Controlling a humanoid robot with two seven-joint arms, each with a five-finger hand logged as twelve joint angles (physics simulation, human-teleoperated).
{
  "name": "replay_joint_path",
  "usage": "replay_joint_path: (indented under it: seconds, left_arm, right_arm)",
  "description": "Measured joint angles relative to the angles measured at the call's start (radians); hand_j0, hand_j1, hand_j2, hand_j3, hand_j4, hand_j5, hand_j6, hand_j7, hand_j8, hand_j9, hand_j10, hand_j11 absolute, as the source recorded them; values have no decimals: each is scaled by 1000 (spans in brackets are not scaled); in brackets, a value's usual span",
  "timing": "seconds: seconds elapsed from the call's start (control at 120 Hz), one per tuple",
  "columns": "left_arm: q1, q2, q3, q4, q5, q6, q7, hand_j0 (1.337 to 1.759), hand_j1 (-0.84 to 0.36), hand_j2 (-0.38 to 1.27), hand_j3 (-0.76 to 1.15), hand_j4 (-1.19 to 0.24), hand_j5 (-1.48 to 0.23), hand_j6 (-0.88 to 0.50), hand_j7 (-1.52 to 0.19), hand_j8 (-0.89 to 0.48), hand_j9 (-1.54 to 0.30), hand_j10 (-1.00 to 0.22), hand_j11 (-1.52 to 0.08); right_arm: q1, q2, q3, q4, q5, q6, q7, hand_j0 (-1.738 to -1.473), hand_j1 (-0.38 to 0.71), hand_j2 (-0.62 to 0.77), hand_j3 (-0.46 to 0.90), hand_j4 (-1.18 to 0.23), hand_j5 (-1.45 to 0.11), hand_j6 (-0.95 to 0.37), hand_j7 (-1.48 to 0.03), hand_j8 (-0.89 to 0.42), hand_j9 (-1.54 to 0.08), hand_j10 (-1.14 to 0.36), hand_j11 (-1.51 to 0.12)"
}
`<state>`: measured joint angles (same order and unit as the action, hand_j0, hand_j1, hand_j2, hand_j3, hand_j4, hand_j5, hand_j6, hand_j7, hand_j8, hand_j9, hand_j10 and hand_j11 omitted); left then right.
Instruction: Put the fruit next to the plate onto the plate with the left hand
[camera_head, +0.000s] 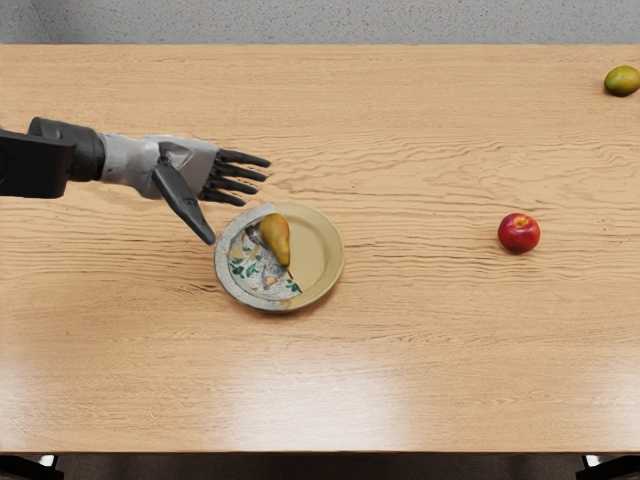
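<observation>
A yellow-brown pear (275, 238) lies on the round plate (318, 262), left of the plate's middle. The plate is gold on its right half and has a patterned left half. My left hand (225, 190) hovers just up and left of the plate, its arm entering from the left edge. Its fingers are spread straight and its thumb points down toward the plate's left rim. It holds nothing and is apart from the pear.
A red apple (519, 232) sits on the wooden table (400, 380) to the right of the plate. A green-yellow fruit (621, 80) lies near the far right corner. The table's front edge runs along the bottom.
</observation>
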<state>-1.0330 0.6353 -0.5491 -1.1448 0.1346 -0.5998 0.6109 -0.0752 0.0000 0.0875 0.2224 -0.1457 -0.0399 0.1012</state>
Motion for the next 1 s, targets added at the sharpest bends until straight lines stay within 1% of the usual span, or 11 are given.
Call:
replay_joint_path:
  seconds: [0.092,0.217,0.433,0.508,0.567,0.683,0.742,0.892,1.0]
  left_arm:
    - [8,61,-1,1,-62,-7,0,1658,338,4,0,-10,-13,-10,-13,-10,-13,-10,-13]
    - [37,148,-1,2,-123,-10,0,1658,341,2,0,-8,-9,-7,-9,-7,-9,-7,-9]
    - [75,224,-1,3,-176,-12,0,1658,343,1,0,-5,-6,-5,-6,-5,-6,-5,-6]
    - [87,270,-1,7,-189,-12,0,1658,344,1,0,-5,-6,-4,-6,-4,-6,-4,-6]
    - [91,277,-1,28,-204,-12,0,1658,344,1,0,-4,-6,-4,-6,-4,-6,-4,-6]
    - [91,292,-1,110,-229,-12,0,1658,344,0,0,-4,-5,-4,-5,-4,-5,-4,-5]
    - [93,305,-1,139,-237,-12,0,1658,344,0,0,-3,-5,-3,-5,-3,-5,-3,-5]
    - [102,323,-1,176,-247,-12,0,1658,344,0,0,-3,-5,-2,-5,-3,-5,-3,-5]
    - [102,330,-1,190,-252,-12,0,1658,344,0,0,-3,-5,-2,-5,-2,-5,-3,-5]
  right_arm:
    - [0,0,0,0,0,0,0,-1658,-331,-3,0,-15,-20,-15,-20,-15,-20,-15,-20]
    - [0,0,0,0,0,0,0,-1658,-331,-3,0,-15,-20,-15,-20,-15,-20,-15,-20]
    - [0,0,0,0,0,0,0,-1658,-331,-3,0,-15,-20,-15,-20,-15,-20,-15,-20]
    - [0,0,0,0,0,0,0,-1658,-331,-3,0,-15,-20,-15,-20,-15,-20,-15,-20]
    - [0,0,0,0,0,0,0,-1658,-331,-3,0,-15,-20,-15,-20,-15,-20,-15,-20]
    - [0,0,0,0,0,0,0,-1658,-331,-3,0,-15,-20,-15,-20,-15,-20,-15,-20]
    - [0,0,0,0,0,0,0,-1658,-331,-3,0,-15,-20,-15,-20,-15,-20,-15,-20]
    - [0,0,0,0,1,0,0,-1658,-331,-3,0,-15,-20,-15,-20,-15,-20,-15,-20]
    - [0,0,0,0,1,0,0,-1658,-331,-3,0,-15,-20,-15,-20,-15,-20,-15,-20]
